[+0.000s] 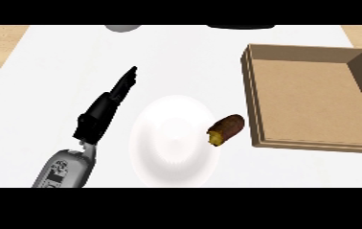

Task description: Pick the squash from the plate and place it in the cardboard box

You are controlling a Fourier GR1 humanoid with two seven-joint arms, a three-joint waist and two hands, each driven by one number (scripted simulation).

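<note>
A: One hand only is in view. List items by size.

B: Cardboard box (304, 98), open-topped, at right, ready to receive. White plate (173, 142), centre. Left hand (106, 109), fingers straight, holding nothing, left of the plate. Squash (226, 130), overlapping the plate's right rim, lying between plate and box.

A: Right hand?

B: Not visible. The squash lies on its side, ungrasped.

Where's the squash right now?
In the head view the squash lies right of centre, at the white plate's right edge, beside the cardboard box's left wall.
</note>
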